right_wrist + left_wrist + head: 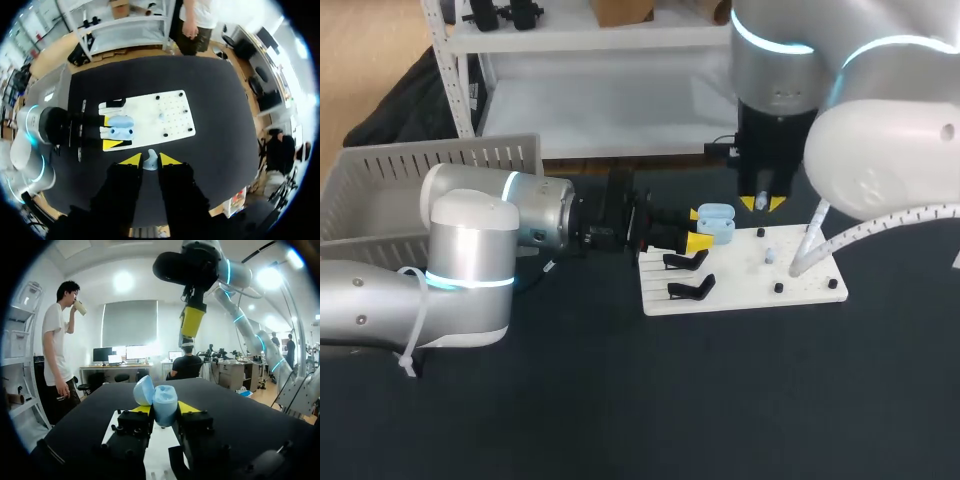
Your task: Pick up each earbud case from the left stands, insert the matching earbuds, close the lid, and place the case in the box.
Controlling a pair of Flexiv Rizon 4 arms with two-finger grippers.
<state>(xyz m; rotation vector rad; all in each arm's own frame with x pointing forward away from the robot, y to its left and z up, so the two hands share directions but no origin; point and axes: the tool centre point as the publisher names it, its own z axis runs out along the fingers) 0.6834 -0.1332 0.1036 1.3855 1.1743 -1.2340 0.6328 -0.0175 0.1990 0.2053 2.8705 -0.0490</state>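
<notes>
The left arm reaches in across the dark worktop (720,400) and its pincer (698,228) is clamped on a light blue earbud case (164,409), one yellow-tipped finger on each side of the body. The case is held just over the near end of the white pegboard (740,288), with its lid (144,390) swung open and tilted to one side. The right arm comes down from above, its pincer (761,203) hanging over the pegboard just beyond the case, its fingers drawn narrow on a small light blue earbud (150,161) pinched between the yellow tips. Two black stands (685,261) sit on the pegboard beside the held case, both bare. A small pale piece (770,256) lies further along the pegboard, too small to identify. The grey slatted box (380,190) stands on the worktop behind the left arm, well apart from the pegboard.
</notes>
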